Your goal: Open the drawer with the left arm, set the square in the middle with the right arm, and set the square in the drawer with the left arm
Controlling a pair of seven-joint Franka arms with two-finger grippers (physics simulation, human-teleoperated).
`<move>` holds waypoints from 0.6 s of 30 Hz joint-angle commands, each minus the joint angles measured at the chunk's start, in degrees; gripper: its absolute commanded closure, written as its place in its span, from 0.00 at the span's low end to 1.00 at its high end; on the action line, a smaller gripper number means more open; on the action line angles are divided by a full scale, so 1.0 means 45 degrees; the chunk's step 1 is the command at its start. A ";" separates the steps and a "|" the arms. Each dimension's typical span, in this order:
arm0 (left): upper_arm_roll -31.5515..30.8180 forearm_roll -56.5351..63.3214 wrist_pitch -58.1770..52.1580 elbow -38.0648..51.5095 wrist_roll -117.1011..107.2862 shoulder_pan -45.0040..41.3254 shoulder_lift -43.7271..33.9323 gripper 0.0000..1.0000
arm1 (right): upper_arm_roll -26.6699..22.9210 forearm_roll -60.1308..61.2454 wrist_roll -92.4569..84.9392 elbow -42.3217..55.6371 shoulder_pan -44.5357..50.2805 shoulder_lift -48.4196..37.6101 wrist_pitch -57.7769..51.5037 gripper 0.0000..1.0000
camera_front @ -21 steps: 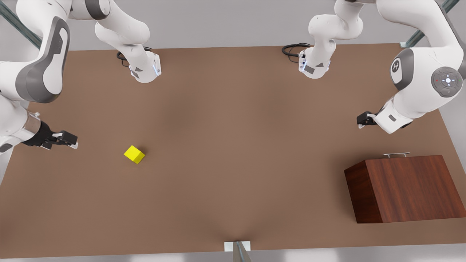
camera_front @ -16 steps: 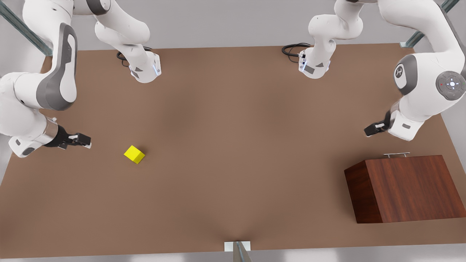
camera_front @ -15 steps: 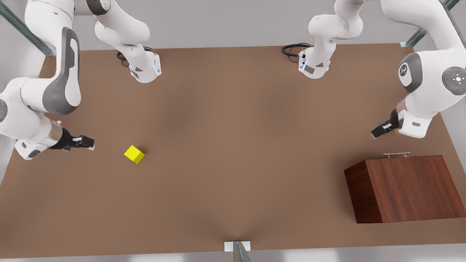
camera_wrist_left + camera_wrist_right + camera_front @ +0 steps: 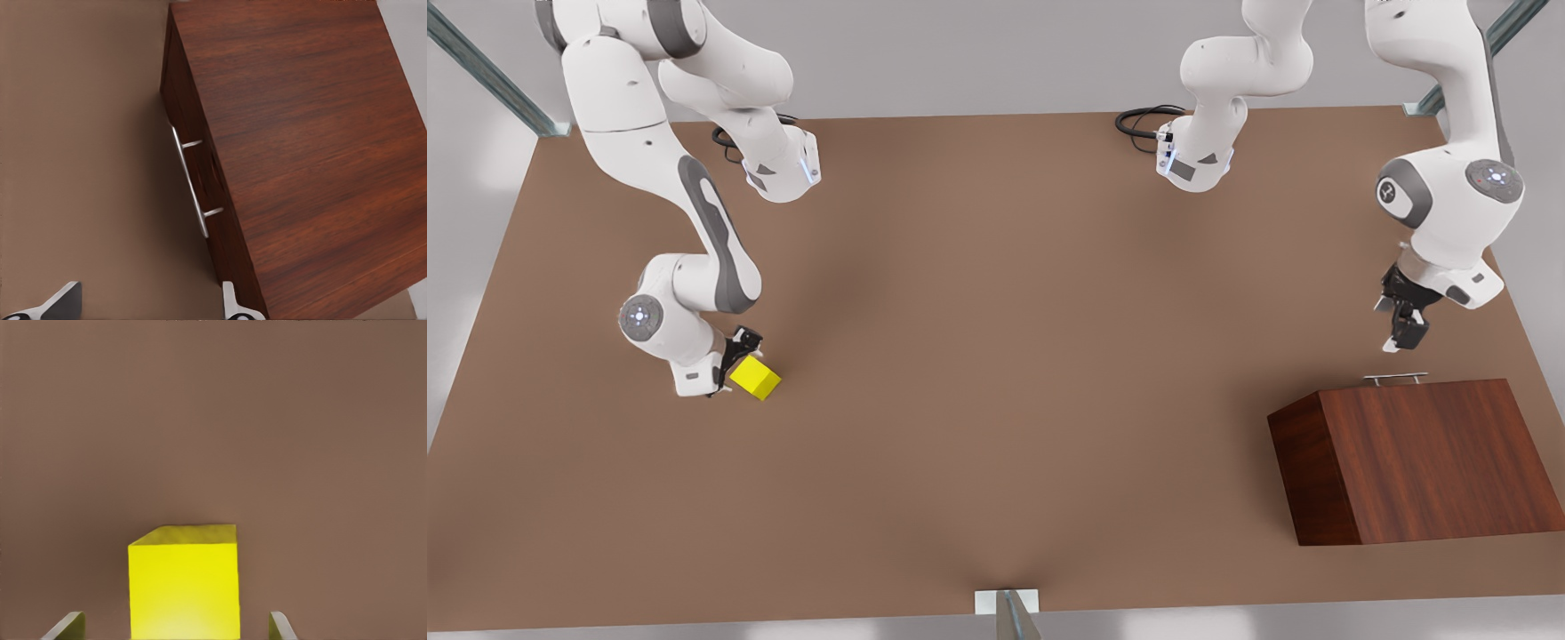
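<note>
On the table toward the front view's left, the square sits between the spread fingers of the right gripper, not yet clamped; closing off-centre could likely nudge or twist it out. At the front view's right the drawer is shut, its handle just below the left gripper, whose fingers are apart; coming down misaligned might strike the cabinet or miss the bar. Both wrists point downward.
</note>
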 commanded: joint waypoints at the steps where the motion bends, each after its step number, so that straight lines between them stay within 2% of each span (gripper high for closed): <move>1: 0.0045 -0.0137 0.0080 -0.0002 -0.0009 0.0052 0.0071 0.00 | 0.0041 -0.0008 -0.0003 0.0012 0.0007 0.0071 0.0003 0.00; 9: 0.0064 -0.2402 0.2032 -0.0197 -0.0009 0.0482 0.1633 0.00 | 0.0236 0.0011 -0.0179 -0.0066 -0.0091 0.0676 0.0607 0.00; 18: 0.0064 -0.2813 0.2990 0.0213 0.0010 0.0970 0.2552 0.00 | 0.0236 0.0011 -0.0198 -0.0320 -0.0130 0.1087 0.1584 0.00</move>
